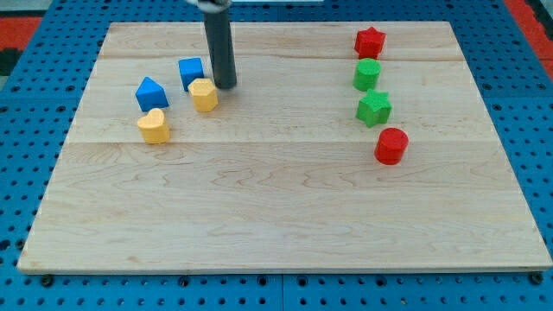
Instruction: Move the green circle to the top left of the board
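The green circle (367, 74) is a round green block at the view's upper right, between a red star (370, 41) above it and a green star (374, 108) below it. My tip (225, 85) rests on the board at the upper left, just right of a yellow block (204, 94) and a blue cube (191, 72). The tip is far left of the green circle, not touching it.
A blue block (151, 92) and a yellow heart (154, 126) lie at the left. A red cylinder (390, 145) sits below the green star. The wooden board (285, 216) lies on a blue pegboard table.
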